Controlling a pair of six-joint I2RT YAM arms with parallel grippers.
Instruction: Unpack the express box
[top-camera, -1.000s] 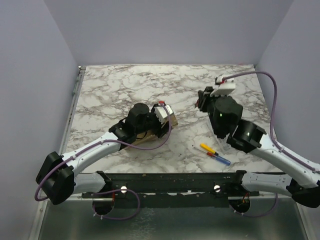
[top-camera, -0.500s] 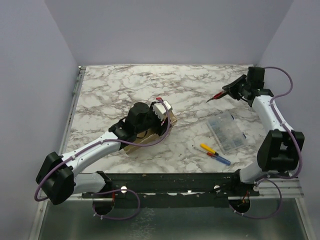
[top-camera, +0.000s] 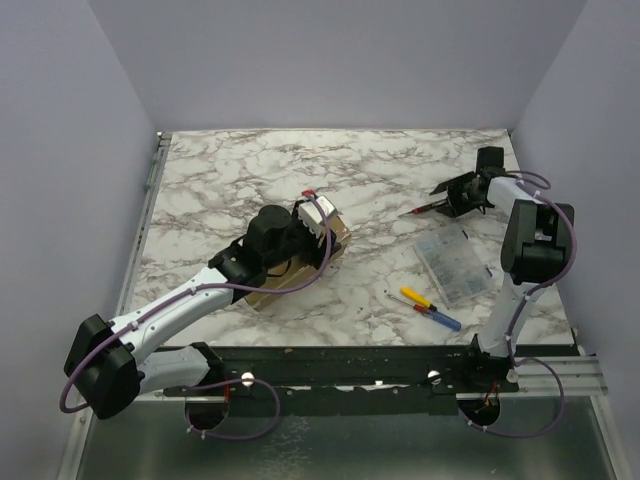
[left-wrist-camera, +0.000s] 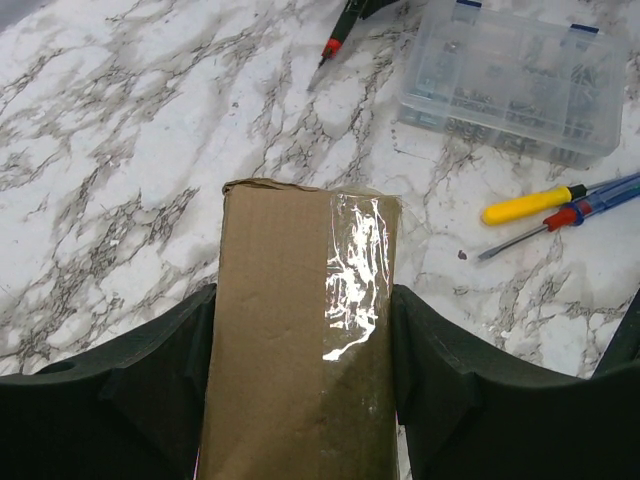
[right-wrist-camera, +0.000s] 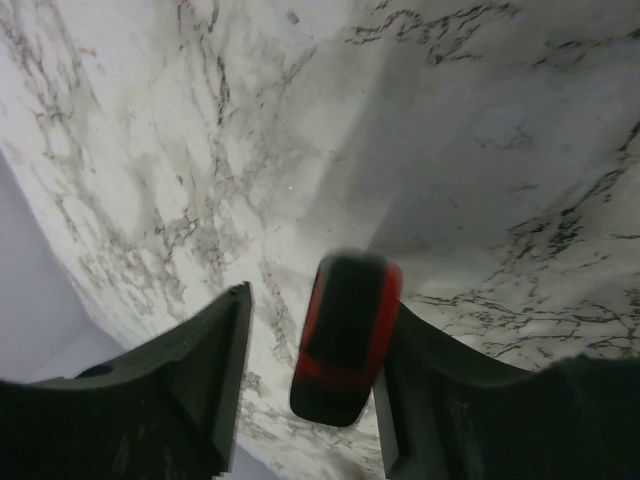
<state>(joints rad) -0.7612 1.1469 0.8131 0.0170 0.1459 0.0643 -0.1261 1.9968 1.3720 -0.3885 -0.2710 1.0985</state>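
Looking down from above, I see the express box (top-camera: 338, 236), a flat brown cardboard mailer, on the left-centre of the marble bench (top-camera: 230, 170), mostly hidden under my left arm. The left tool (top-camera: 312, 222) is clenched on it. In the left wrist view the two dark fingers (left-wrist-camera: 160, 370) press against the long edges of the express box (left-wrist-camera: 280, 340), one on each side. The box runs forward between them, and its far end sticks out past the fingertips. A strip of shiny clear tape (left-wrist-camera: 355, 270) lies down the right part of the box's top face. Well apart from the box, at the far right of the bench, the right tool (top-camera: 452, 195) is open around a red-and-black screwdriver (top-camera: 418, 210), whose tip points left toward the middle of the bench. In the right wrist view the blurred handle (right-wrist-camera: 345, 340) sits between the fingers, close against the right one. In front of the right tool, to the right of the box, lies a clear plastic compartment case (top-camera: 455, 268). Just in front of it, a yellow-handled screwdriver (top-camera: 418, 297) and a blue-handled screwdriver (top-camera: 442, 318) lie side by side.
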